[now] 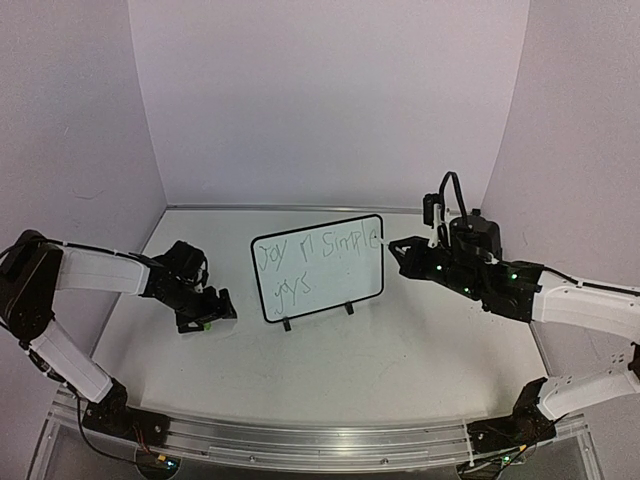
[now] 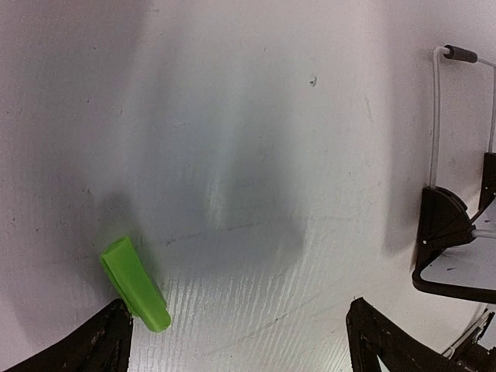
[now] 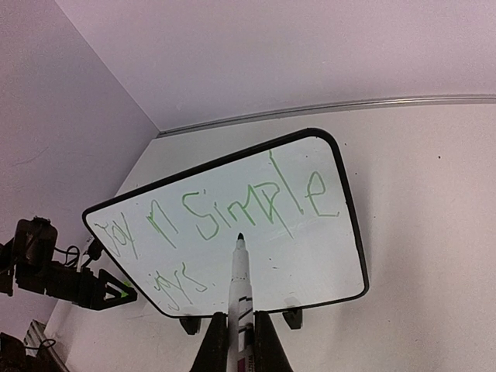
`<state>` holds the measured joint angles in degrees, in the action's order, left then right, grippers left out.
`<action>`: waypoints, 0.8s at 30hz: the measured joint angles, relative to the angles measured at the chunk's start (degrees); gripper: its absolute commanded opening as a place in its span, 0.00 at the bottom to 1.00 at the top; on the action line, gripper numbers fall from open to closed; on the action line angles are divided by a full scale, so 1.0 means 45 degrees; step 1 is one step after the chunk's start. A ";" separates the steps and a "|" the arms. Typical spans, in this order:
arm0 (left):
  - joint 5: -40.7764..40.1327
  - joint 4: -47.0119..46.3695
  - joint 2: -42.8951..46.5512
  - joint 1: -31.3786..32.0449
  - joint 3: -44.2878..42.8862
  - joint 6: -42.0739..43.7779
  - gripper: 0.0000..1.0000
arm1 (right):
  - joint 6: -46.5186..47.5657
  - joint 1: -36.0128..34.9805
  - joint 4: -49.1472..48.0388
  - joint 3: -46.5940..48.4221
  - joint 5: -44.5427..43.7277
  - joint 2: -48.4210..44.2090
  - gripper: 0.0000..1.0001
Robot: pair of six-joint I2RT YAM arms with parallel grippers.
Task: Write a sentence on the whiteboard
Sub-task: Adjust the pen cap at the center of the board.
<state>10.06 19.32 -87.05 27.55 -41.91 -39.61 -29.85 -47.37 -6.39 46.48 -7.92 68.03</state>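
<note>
- White table (image 1: 400,350), pale lilac walls (image 1: 330,100) around.
- Whiteboard (image 1: 340,285) stands mid-table; my right pincer (image 3: 239,322) clamps a marker (image 3: 240,275), tip near the sentence (image 3: 232,209).
- My left pincer (image 2: 240,333) gapes wide, left of it, a green cap (image 2: 133,283) beside one finger.

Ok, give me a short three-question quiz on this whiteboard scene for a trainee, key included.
1. True or false: the left gripper holds the marker.
2. The sentence on the whiteboard is written in: A red, B green, C black.
3. What lies on the table by one of the left gripper's fingers?
Key: 1 false, it stands open and empty; the right gripper is shut on the marker. 2 B. 3 A green cap.
</note>
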 measured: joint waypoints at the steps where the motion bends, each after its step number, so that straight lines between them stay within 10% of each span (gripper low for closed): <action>1: 0.0051 -0.0040 -0.0007 0.0000 -0.0004 0.0022 0.95 | 0.0000 0.0000 0.0004 0.0000 0.0000 0.0000 0.00; 24: 0.0851 -0.1771 0.1310 0.0052 -0.0065 0.0446 0.96 | 0.0005 0.0000 0.0000 0.0000 0.0000 0.0000 0.00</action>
<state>13.89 11.35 -81.15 27.79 -42.20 -37.60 -29.82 -47.37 -6.39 46.48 -7.92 68.03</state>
